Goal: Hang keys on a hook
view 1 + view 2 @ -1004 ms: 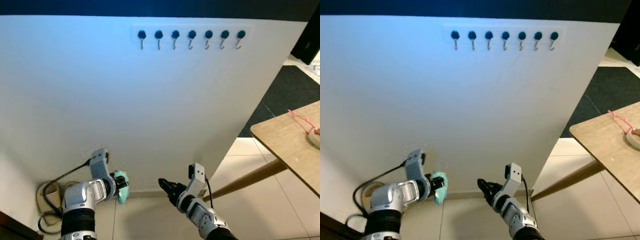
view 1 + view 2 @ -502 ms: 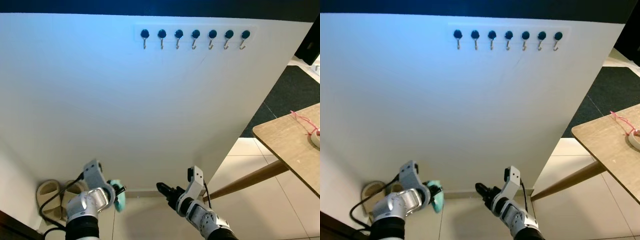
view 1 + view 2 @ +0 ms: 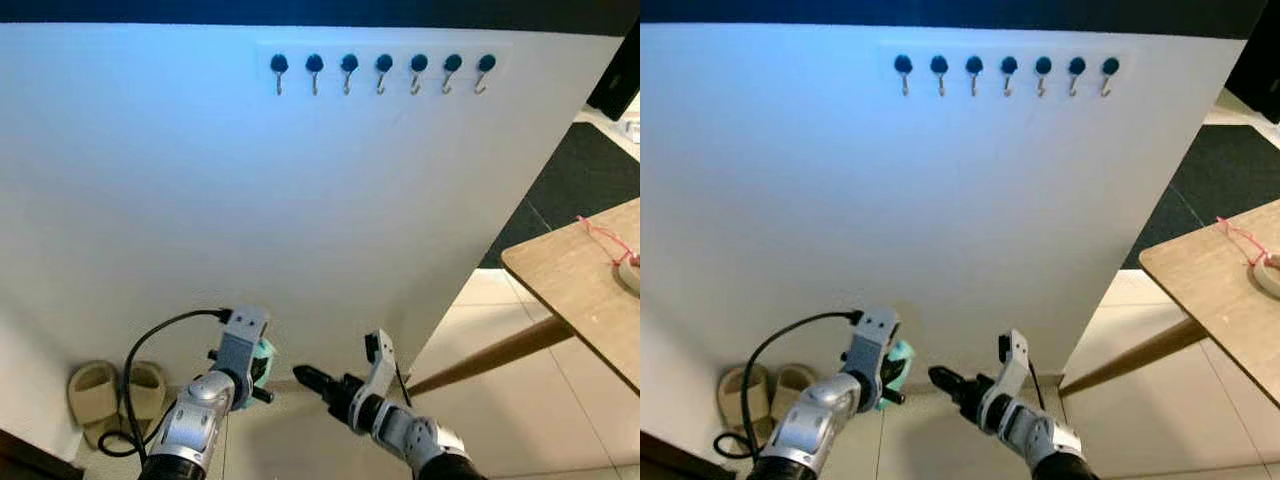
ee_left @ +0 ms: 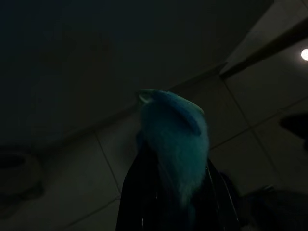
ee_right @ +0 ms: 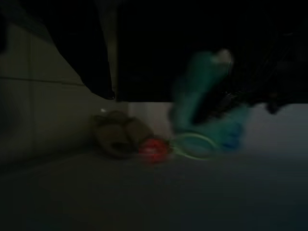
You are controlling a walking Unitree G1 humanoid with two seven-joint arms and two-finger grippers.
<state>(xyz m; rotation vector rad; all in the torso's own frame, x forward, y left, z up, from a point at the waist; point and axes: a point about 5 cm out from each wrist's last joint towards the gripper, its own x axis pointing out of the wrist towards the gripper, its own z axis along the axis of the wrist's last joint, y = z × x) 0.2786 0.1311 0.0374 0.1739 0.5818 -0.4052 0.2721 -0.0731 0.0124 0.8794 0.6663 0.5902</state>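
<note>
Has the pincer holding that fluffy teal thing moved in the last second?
Yes. The left pincer with the teal thing has shifted toward the right pincer, away from the slippers on the floor.

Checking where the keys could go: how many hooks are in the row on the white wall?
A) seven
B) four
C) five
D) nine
A: the row of hooks near the top of the white wall has seven dark round knobs side by side, each with a small metal hook below it, and nothing hangs from any.
</note>
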